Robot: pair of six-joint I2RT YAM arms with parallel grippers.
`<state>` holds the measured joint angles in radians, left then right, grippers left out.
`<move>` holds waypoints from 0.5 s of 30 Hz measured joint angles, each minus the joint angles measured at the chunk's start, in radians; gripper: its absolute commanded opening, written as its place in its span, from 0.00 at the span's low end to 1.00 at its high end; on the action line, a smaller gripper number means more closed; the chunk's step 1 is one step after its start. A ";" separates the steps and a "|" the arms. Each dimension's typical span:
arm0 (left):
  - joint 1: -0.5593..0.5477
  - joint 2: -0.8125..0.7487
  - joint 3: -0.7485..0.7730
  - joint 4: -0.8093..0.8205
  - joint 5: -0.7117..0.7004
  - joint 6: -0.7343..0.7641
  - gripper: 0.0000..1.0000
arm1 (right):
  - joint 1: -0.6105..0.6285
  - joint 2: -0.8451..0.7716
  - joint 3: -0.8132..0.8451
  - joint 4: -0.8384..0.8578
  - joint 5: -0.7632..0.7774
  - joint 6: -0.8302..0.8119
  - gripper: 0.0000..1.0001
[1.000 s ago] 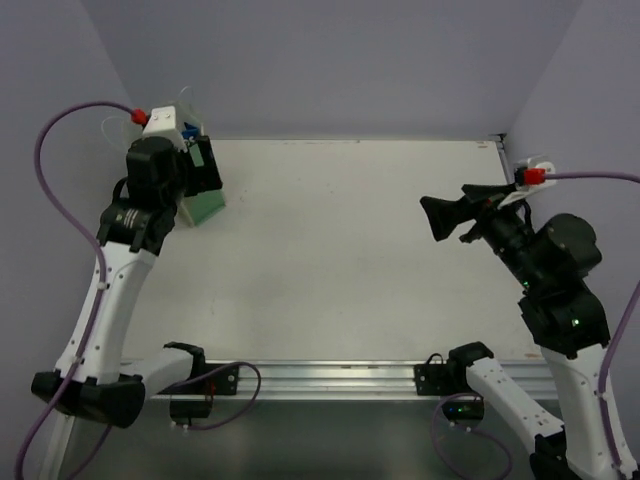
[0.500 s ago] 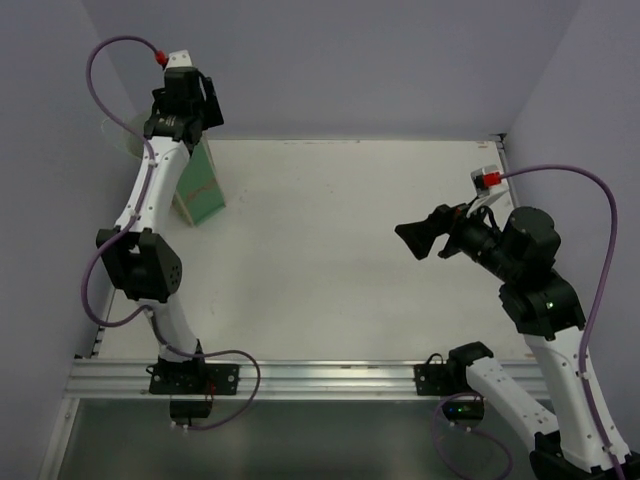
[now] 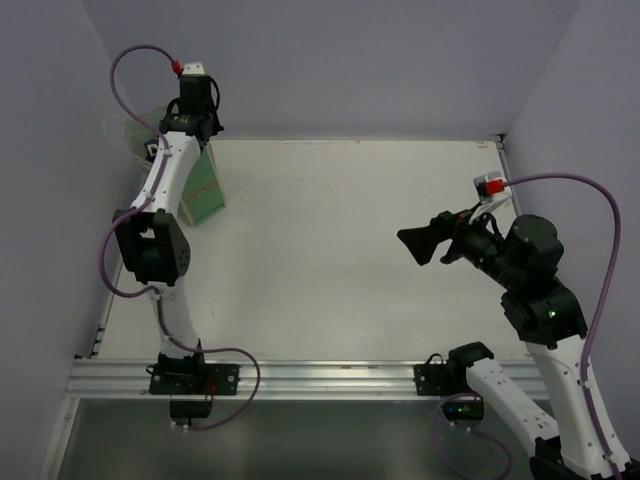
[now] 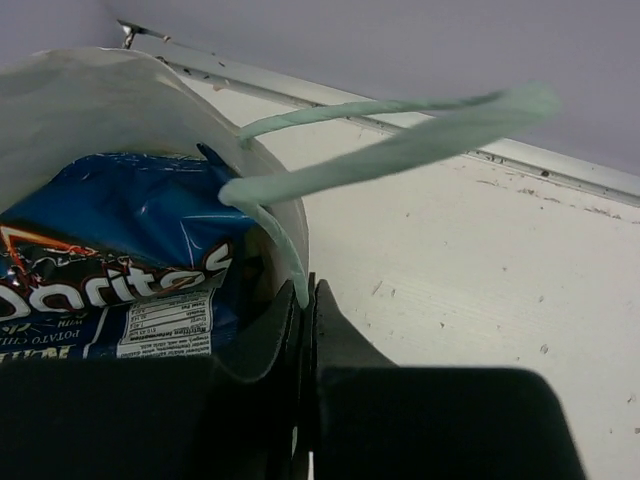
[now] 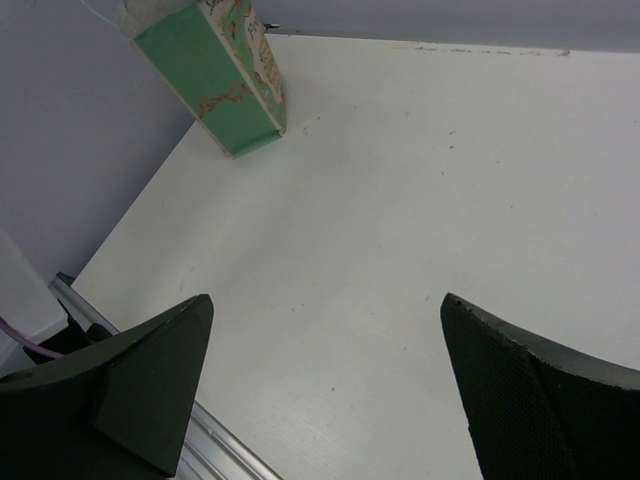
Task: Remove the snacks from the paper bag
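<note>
top external: the paper bag [image 3: 203, 190] stands at the far left corner of the table [image 3: 340, 250], mint-green side toward the camera. the left arm reaches out over it, and the left gripper [image 3: 192, 125] is at the bag's mouth. from here its jaws cannot be told. the right gripper [image 3: 408, 243] hangs above the right part of the table, well apart from the bag, with nothing in it.

left wrist: the two dark fingers are almost together, and the bag's cream rim seems to be pinched between them. a pale green handle [image 4: 400, 140] arches across the view. inside the bag lies a dark blue doritos packet [image 4: 110, 250], label up and close under the rim. another packet, marked potato chips, can be made out just below it.

right wrist: the jaws stand wide with only bare table between them. the bag is far off at the upper left.

judgement: the packet looks light, puffy and slick, and the foil likely crinkles and slides under hard pads. a pinch on a flat sealed edge or a corner should hold better than a squeeze on the belly. the bag is thin paper, easy to tip or crush, so holding its rim while the other arm reaches in seems wise.
</note>
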<state>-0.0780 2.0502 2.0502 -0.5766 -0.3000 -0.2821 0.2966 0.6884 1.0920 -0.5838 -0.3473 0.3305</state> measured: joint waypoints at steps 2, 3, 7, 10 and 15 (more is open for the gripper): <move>-0.004 -0.019 -0.020 0.002 0.008 0.001 0.00 | 0.000 -0.002 -0.004 0.000 0.002 -0.002 0.99; -0.008 -0.028 -0.027 -0.007 0.011 0.001 0.00 | 0.000 -0.002 -0.004 0.000 0.002 -0.002 0.99; -0.051 -0.066 -0.045 -0.080 0.016 -0.003 0.00 | 0.000 -0.002 -0.004 0.000 0.002 -0.003 0.99; -0.117 -0.109 -0.080 -0.138 0.027 -0.027 0.00 | 0.000 -0.004 -0.004 0.000 0.005 -0.005 0.99; -0.277 -0.227 -0.183 -0.217 0.056 -0.098 0.00 | 0.000 -0.031 -0.012 0.000 0.021 -0.017 0.99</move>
<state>-0.3550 1.8233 1.8671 -0.7937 -0.2443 -0.3801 0.2966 0.6571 1.0801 -0.5842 -0.3267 0.3134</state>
